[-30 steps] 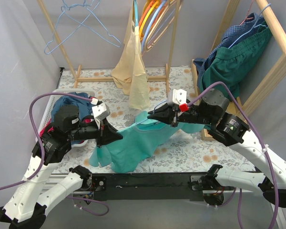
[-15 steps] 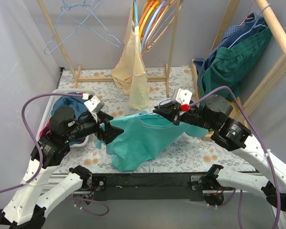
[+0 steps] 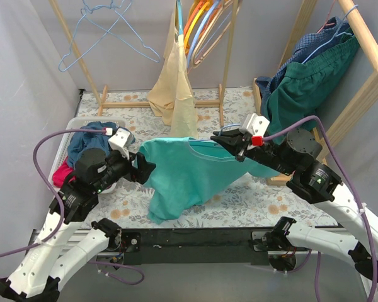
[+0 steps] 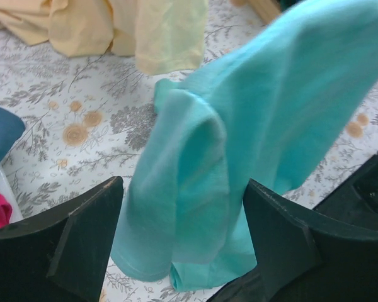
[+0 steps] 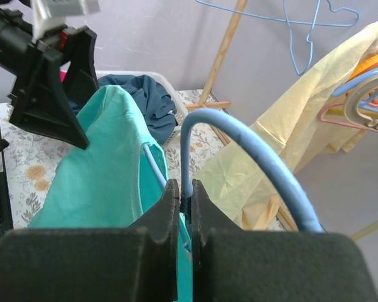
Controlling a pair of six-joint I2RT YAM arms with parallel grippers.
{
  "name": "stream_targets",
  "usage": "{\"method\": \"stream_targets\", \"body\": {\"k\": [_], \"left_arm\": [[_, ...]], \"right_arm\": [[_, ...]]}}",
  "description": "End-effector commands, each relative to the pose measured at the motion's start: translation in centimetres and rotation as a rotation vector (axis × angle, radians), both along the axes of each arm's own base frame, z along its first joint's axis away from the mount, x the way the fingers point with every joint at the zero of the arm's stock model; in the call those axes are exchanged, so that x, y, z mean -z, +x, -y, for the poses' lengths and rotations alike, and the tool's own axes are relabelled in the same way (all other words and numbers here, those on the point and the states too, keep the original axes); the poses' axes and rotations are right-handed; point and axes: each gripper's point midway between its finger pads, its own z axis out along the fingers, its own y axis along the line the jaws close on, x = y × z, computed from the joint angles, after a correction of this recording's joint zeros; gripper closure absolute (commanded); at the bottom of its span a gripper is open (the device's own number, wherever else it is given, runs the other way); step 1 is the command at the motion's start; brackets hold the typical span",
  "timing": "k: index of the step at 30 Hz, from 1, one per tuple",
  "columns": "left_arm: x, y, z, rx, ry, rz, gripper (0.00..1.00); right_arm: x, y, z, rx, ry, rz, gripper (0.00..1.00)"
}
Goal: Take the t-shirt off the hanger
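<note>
right gripper point(image 5: 184, 196): fingers point(image 5: 157, 251) pressed together on the blue wire of the hanger point(image 5: 252, 148), just below its curved hook; raised above the table.
left gripper point(image 4: 183, 189): jaws spread wide, gripping nothing; a folded sleeve hanging loose in the gap between the two black fingers point(image 4: 82, 233).
t-shirt point(image 3: 183, 173): turquoise, draped on the hanger in mid-air between the two arms; neckline toward the right gripper, one sleeve at the left gripper, lower part drooping toward the near edge; contact with the table cannot be told.
tablecloth point(image 3: 258, 195): pale, floral print, beneath the t-shirt.
basket point(image 3: 94, 119): white, on the left side of the table beside the left arm, holding dark blue and pink-red clothes.
yellow garment point(image 3: 176, 100): hanging from the back rack point(image 3: 227, 63), lower end just behind the t-shirt.
back rack: wooden, carrying several coloured hangers.
green garment point(image 3: 302, 82): slung over the wooden right rack point(image 3: 365, 28), next to blue checked fabric, behind the right arm.
</note>
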Motion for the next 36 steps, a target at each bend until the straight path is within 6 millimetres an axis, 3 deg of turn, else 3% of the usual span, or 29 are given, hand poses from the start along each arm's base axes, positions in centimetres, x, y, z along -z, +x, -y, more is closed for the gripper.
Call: {"method": "stream_targets", "body": {"k": [1,3,4,5,6,13,16,19,27,33,35,36], "left_arm": [[0.5,2.5,-1.0,-0.124,0.036,0.005,0.32],[0.5,3.8,-1.4,-0.181,0.046,0.015,0.44],[0.5,4.3,-1.8,-0.213,0.048,0.018,0.57],[0.2,5.0,-2.6,-0.274,0.056,0.028,0.85],[0.0,5.5,-3.1,-0.316,0.055,0.038,0.99],[-2.3,7.3,-7.6,-0.616,0.054,0.093,1.0],[-2.4,7.3,-8.7,-0.684,0.058,0.096,1.0],[-1.6,7.5,-9.0,-0.709,0.077,0.075,1.0],[1.0,7.9,-7.9,-0.682,0.086,0.01,1.0],[3.2,7.3,-5.0,-0.518,0.091,-0.064,1.0],[4.1,7.1,-4.4,-0.47,0.107,-0.09,0.91],[4.5,6.8,-4.0,-0.447,0.111,-0.106,0.77]], "right_arm": [[-4.9,-1.0,1.6,0.007,0.109,0.097,0.99],[-4.7,-1.4,1.5,-0.01,0.106,0.092,0.99],[-4.7,-1.4,1.6,-0.012,0.103,0.088,0.99],[-4.1,-1.4,1.6,-0.01,0.089,0.076,0.99],[-3.8,-1.4,1.8,-0.003,0.081,0.071,0.99],[1.0,-2.2,3.4,0.016,-0.017,0.007,0.99],[1.5,-3.2,4.8,0.022,-0.009,0.003,0.99],[0.7,-4.1,6.5,0.042,0.023,0.022,0.99],[-2.7,-5.0,9.8,0.112,0.103,0.096,0.99],[-3.4,-4.5,9.0,0.108,0.112,0.108,0.99],[-3.0,-3.6,8.1,0.115,0.093,0.093,0.99],[-3.1,-3.4,7.8,0.115,0.096,0.096,0.99]]}}
